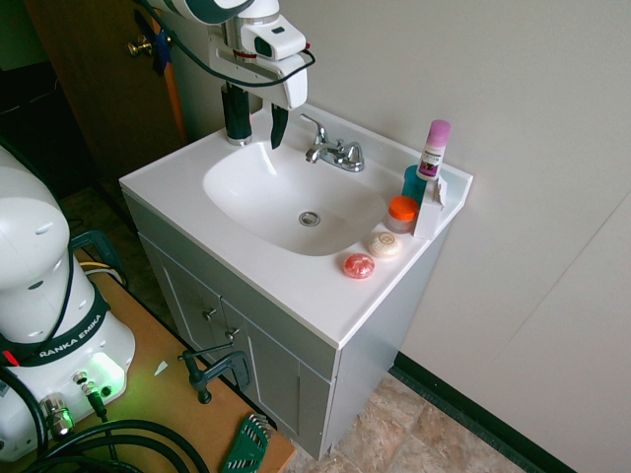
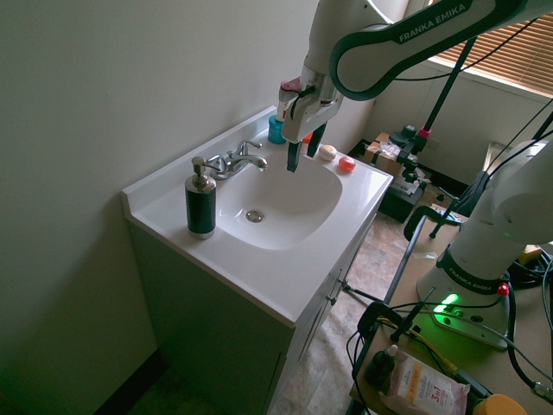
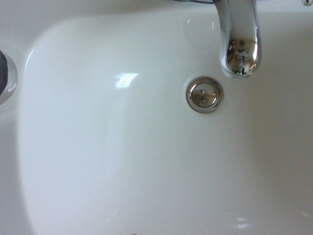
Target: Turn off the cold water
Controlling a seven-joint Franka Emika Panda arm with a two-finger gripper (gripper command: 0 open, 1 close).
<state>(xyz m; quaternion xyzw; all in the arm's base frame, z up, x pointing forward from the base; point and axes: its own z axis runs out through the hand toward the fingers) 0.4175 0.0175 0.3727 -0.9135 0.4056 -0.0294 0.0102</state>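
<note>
FRANKA EMIKA on the arm (image 2: 423,33) | gripper (image 2: 308,149) over the sink (image 2: 281,203), jaws parted, nothing between | right-hand lever (image 1: 352,155) beside the spout (image 1: 317,153)

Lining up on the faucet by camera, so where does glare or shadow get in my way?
Wrist view: bright glints on the basin, reflections on the spout. Second exterior view: dim wall beside the vanity. First exterior view: soft, even light.
</note>
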